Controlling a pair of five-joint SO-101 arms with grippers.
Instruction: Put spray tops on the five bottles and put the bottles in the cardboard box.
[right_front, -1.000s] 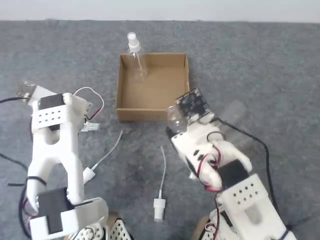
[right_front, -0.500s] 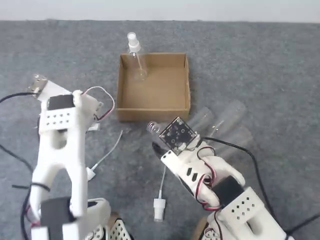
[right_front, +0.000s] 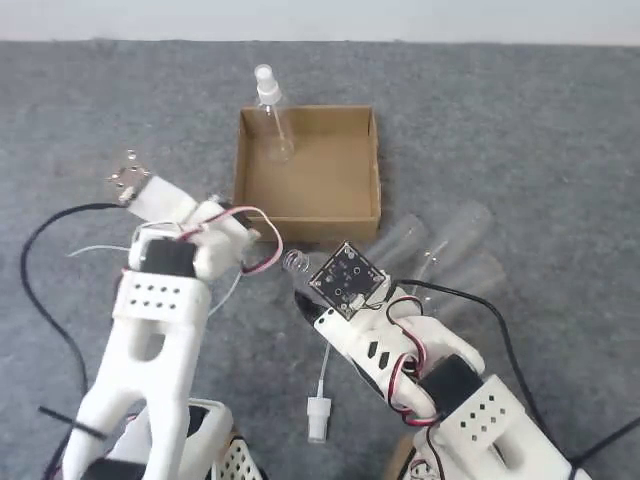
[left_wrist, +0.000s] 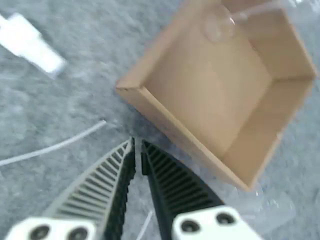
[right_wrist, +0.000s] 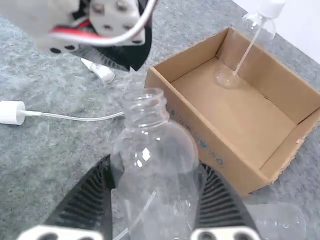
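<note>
Nearest: loose spray top (right_front: 318, 415) on open carpet (right_front: 540, 130) between the arms. Right gripper (right_wrist: 152, 197) clamped on uncapped bottle (right_wrist: 152, 150), just short of cardboard box (right_front: 300, 228) near wall. Left gripper (left_wrist: 138, 150) pinched together, empty, by box's near-left corner. Inside the far-left corner: capped bottle (right_front: 272, 120), standing.

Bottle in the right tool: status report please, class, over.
Right tool shut on uncapped bottle, near box. Left tool shut, empty, by box wall. One capped bottle in box. Spray top lying loose.

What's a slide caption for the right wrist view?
Right jaws clamp a clear, uncapped plastic bottle beside the brown cardboard box, where one spray-topped clear bottle stands.
</note>
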